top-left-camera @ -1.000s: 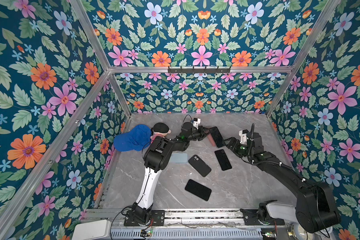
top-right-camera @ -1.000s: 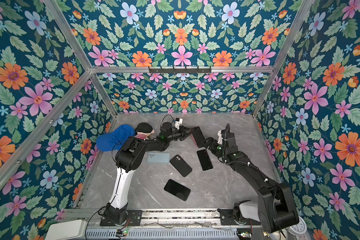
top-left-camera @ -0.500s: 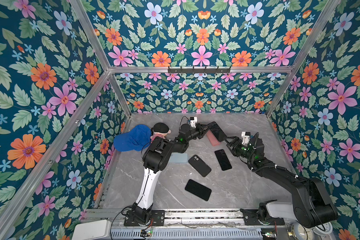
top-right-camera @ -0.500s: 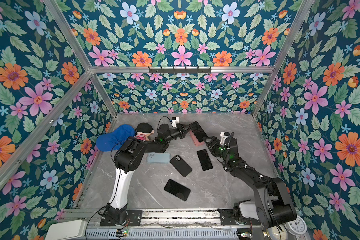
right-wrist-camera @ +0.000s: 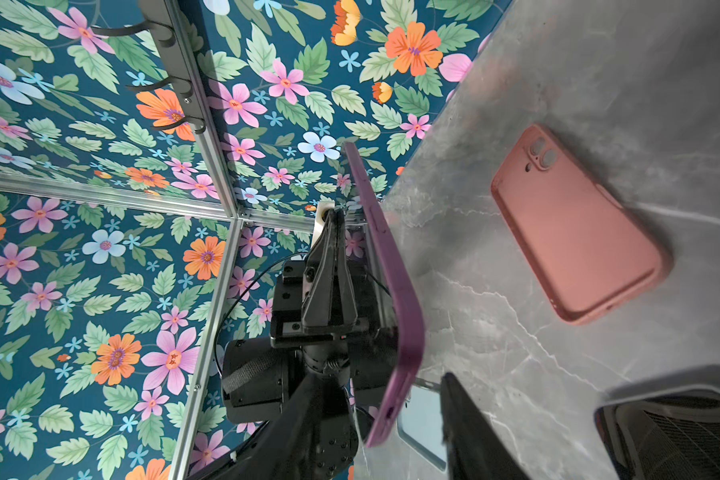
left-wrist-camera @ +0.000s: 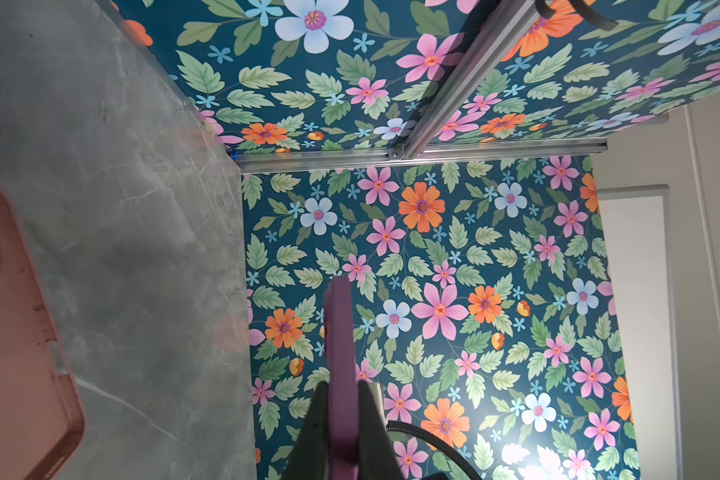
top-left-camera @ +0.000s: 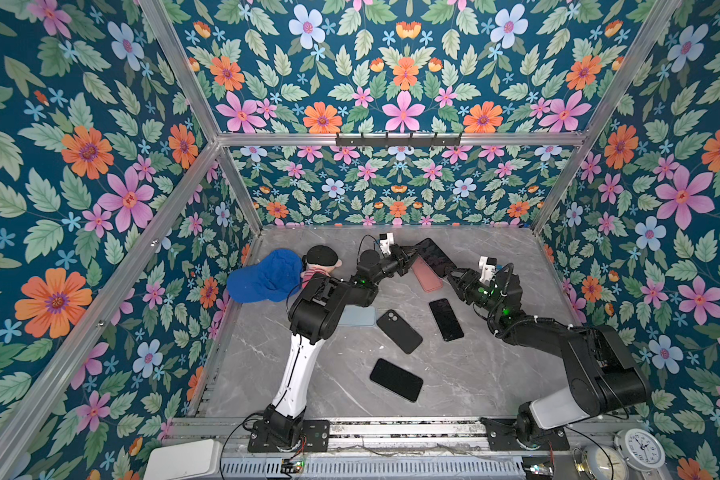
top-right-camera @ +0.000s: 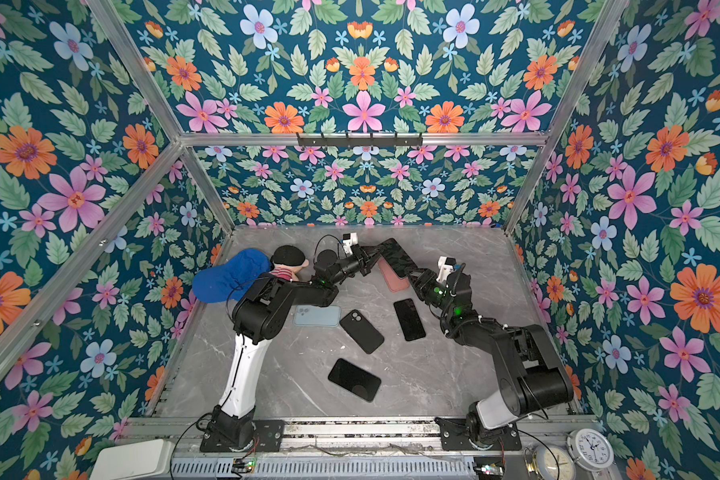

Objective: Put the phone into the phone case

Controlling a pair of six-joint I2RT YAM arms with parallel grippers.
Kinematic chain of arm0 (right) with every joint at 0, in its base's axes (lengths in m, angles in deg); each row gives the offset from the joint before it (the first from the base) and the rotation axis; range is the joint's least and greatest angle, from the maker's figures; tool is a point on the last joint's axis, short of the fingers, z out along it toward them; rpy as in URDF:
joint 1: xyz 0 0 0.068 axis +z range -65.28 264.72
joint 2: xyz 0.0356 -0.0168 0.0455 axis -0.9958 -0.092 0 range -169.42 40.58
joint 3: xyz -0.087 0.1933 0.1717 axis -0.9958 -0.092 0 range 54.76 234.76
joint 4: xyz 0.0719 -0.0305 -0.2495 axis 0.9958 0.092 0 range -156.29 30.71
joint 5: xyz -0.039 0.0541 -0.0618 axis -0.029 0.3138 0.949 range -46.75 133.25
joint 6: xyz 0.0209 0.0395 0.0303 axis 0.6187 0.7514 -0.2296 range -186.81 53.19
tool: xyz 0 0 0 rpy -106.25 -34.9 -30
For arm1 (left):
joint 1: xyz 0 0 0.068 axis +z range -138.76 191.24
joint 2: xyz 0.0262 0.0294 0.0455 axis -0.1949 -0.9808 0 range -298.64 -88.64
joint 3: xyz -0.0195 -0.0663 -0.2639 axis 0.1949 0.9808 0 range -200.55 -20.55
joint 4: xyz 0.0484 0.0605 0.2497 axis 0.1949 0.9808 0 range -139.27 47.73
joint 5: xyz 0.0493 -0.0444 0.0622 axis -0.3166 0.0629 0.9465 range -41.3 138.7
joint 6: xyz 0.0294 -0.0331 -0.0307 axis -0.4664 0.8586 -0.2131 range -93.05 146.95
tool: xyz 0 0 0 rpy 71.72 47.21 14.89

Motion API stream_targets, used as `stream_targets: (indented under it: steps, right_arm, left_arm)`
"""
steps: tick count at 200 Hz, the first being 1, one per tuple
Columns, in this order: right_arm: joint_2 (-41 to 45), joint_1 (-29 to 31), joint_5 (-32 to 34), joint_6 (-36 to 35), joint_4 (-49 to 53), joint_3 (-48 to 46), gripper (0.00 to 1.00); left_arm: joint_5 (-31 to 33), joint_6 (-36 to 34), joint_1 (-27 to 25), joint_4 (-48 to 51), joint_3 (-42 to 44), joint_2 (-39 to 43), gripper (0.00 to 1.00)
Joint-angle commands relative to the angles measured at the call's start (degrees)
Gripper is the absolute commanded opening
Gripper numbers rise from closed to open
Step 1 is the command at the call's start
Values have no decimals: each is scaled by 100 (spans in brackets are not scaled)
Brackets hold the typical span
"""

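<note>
Nearest the front edge of the grey marble-patterned table (top-left-camera: 474, 374) lay a flat black phone with a glossy screen (top-left-camera: 395, 379). Beyond it we saw a black case or handset with its twin camera lenses up (top-left-camera: 399, 331), another slim black phone (top-left-camera: 446, 319), and a pale blue phone case (top-left-camera: 356, 316) partly under the left arm.

Farther back, the right gripper (top-left-camera: 452, 275) had its jaws partly apart, straddling one end of the purple-edged dark-screened phone (right-wrist-camera: 391, 270). A gap showed between one finger (right-wrist-camera: 454, 399) and the phone, so it was not clamped. The salmon-pink soft phone case (right-wrist-camera: 574, 232) lay flat on the table just beside that phone, its camera cut-outs showing and nothing inside it.

The left gripper (left-wrist-camera: 341, 399) pinched the phone tightly by its other end, holding it tilted and raised off the table.

At the far left rested a bright blue fabric cap (top-left-camera: 267, 280), touching a small doll in a black hat (top-left-camera: 323, 259).
</note>
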Motion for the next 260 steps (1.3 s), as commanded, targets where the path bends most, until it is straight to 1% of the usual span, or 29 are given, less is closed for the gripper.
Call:
stream_targets:
  steps: [1,36,66,124,137,150,169,177,193,198,221,238,250,260]
  right_arm:
    - [-100,1,-51,206,-587,64,37]
    - [-65,3,17,162,-486,56,27]
    - [-56,2,33,150,-442,65,22]
    - [-109,5,2,217,-368,108,11]
    - [-100,2,-13,210,-279,126,9]
    - [-77,1,-20,196,-215,118,8]
    - [-23,-7,-9,138,-30,126,4]
    - [5,-28,-22,143,131,155,0]
    - [5,-81,-128,135,452,278,0]
    - [-3,-95,-155,123,499,296,0]
    - [-68,-107,-187,110,476,302,0]
    - [-100,-142,-239,96,482,293,0]
    - [-94,-204,-290,109,512,276,0]
    - [-75,-245,-303,104,562,266,0]
  left_arm:
    - [-17,324,-10,-630,-101,-63,0]
    - [-17,380,-19,-677,-108,-78,0]
    - [-37,457,-33,-772,-115,-111,0]
    - [-129,388,-49,-700,-143,-102,1]
    - [-145,308,-49,-640,-134,-77,4]
    - [-177,222,-49,-571,-125,-40,10]
    - [-250,82,-45,-485,-91,-9,25]
    - [-346,-6,-41,-406,-75,3,30]
    - [-598,-225,-4,-179,-31,38,41]
    - [-668,-281,16,-107,-8,54,44]
    - [-846,-742,123,414,67,158,48]
    - [-941,-1321,184,1036,41,266,49]
    - [-949,-1845,225,1655,5,351,50]
    - [-898,-2411,248,2508,-146,415,49]
